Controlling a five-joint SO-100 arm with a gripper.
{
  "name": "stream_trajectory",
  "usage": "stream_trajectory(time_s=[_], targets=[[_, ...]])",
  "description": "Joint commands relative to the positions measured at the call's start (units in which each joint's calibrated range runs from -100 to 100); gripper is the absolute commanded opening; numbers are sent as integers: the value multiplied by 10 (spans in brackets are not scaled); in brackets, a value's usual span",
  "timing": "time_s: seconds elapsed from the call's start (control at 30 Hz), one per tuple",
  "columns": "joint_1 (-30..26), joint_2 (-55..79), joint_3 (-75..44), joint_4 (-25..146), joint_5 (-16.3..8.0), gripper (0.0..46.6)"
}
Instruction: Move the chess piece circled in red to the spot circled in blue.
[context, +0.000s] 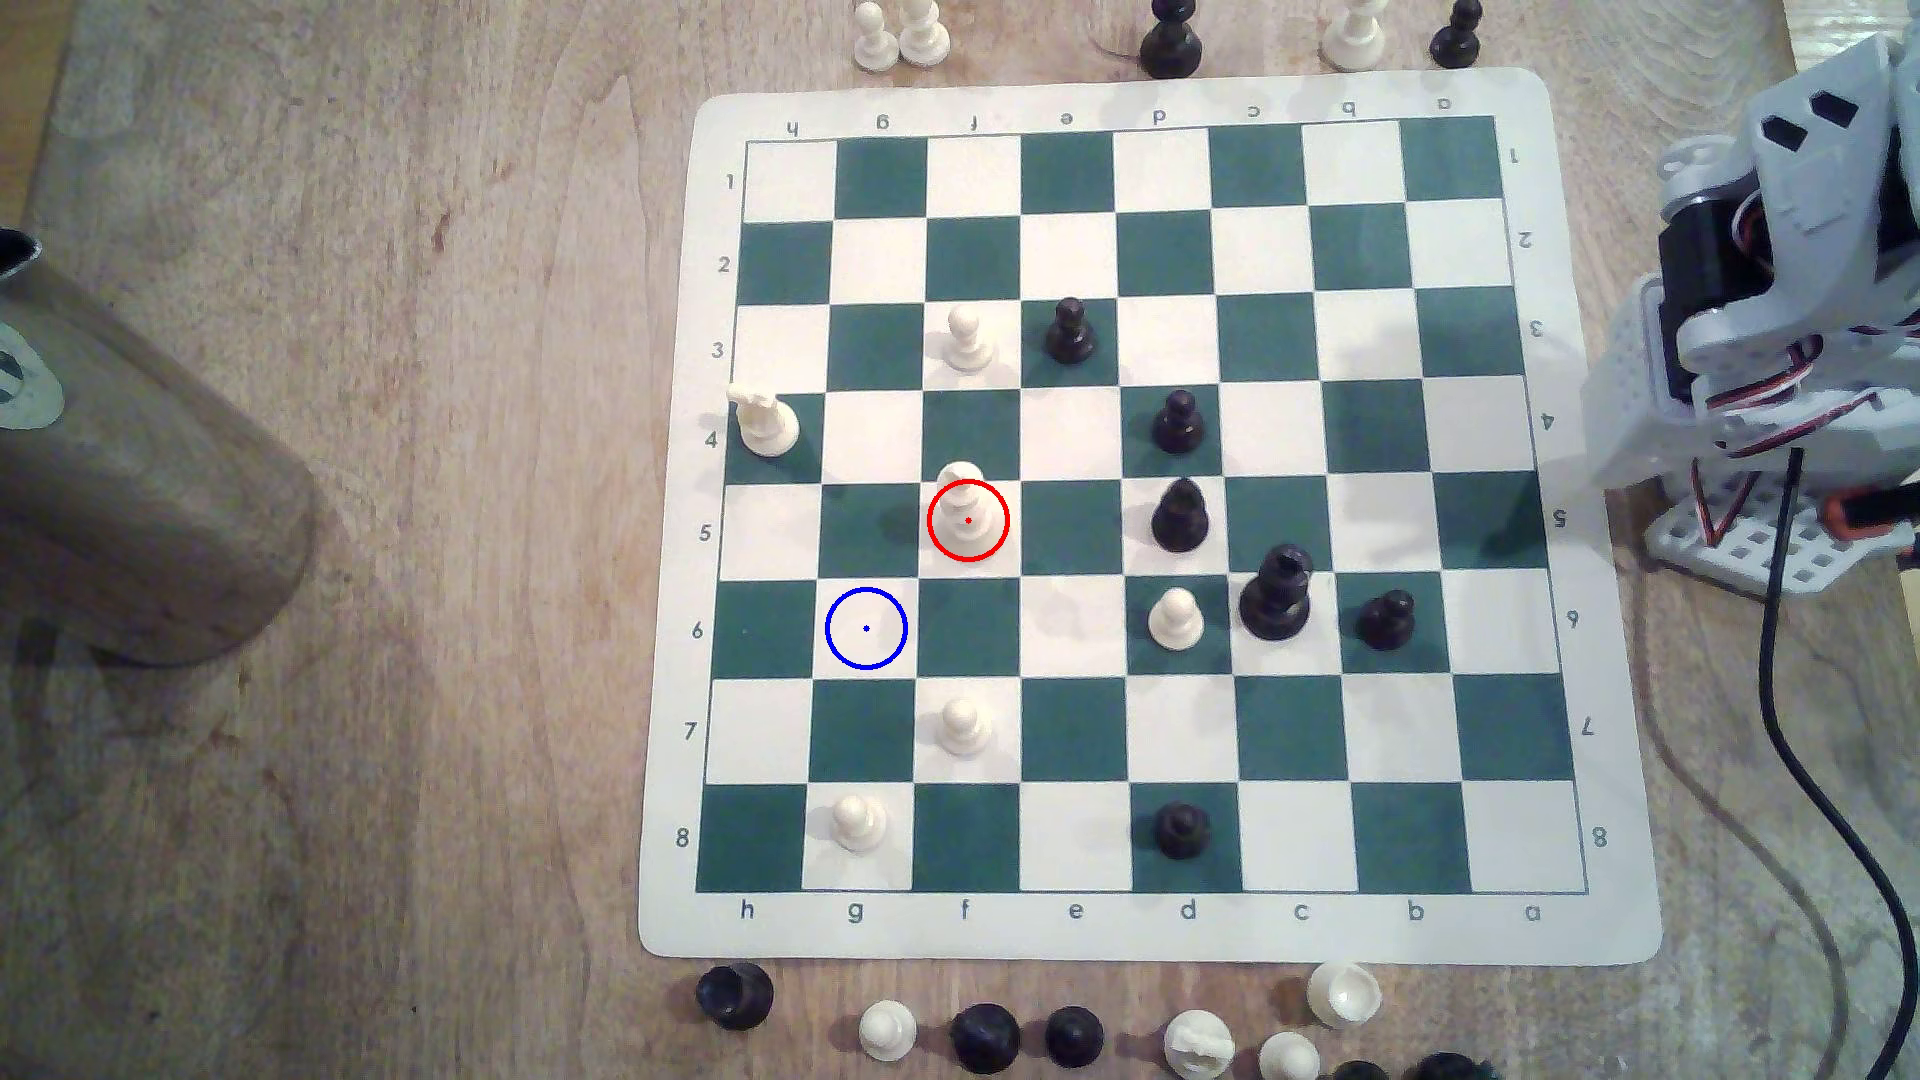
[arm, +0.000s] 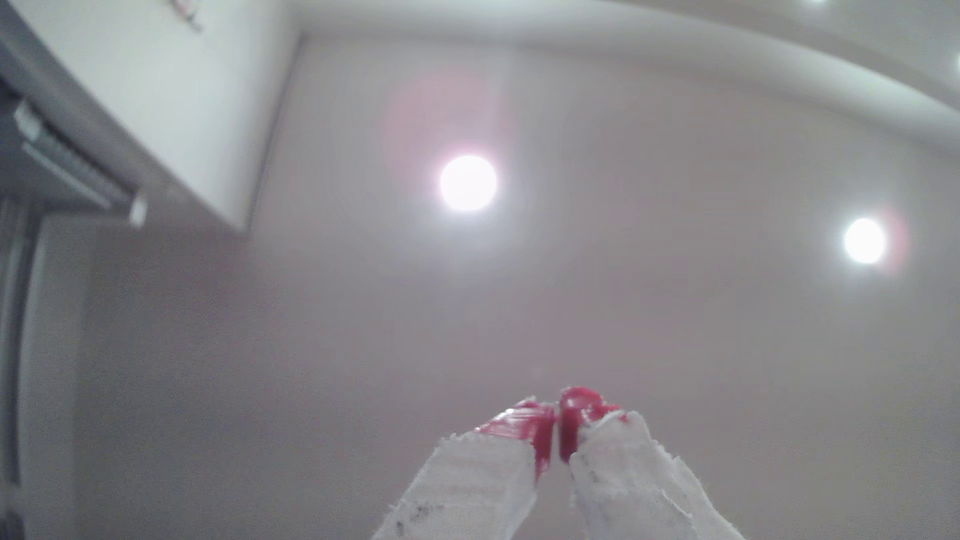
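One chess piece (context: 965, 506) carried the red ring: a cream-white piece with a broad base and rounded tip, standing upright on the white square where file f met rank 5. The spot (context: 865, 628), a white square ringed in blue with a centre dot, lay one square diagonally off, at g6, nearer the exterior view's left and lower edge, and nothing stood on it. Around the piece, white pawns stood on the same file at f3 (context: 967, 339) and f7 (context: 962, 726), and a white piece with a crown-like top (context: 765, 417) leaned over the board's edge by rank 4. Black pieces clustered toward the exterior view's right, the nearest on d5 (context: 1179, 516). The green-and-white board (context: 1132, 935) lay flat on the wooden desk (context: 416, 623), with captured pieces lined along its upper and lower borders. The arm (context: 1787, 312) sat folded at the exterior view's right, off the board and well apart from the ringed piece. In the wrist view the gripper (arm: 558, 441) pointed up at a ceiling with two lamps, its red-tipped, white-wrapped fingers (arm: 483, 477) pressed together with nothing between them.
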Motion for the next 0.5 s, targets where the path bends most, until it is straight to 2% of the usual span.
stream_trajectory(time_s=[0.0,0.13,0.3,0.33,0.43,0.47], targets=[[-5,1,13,11,2,2],[-37,1,-1,184,2,2],[-53,1,-106,462,0,2],[-54,1,-149,564,0,2],[-54,1,-208,700,0,2],[-53,1,-248,808,0,2]])
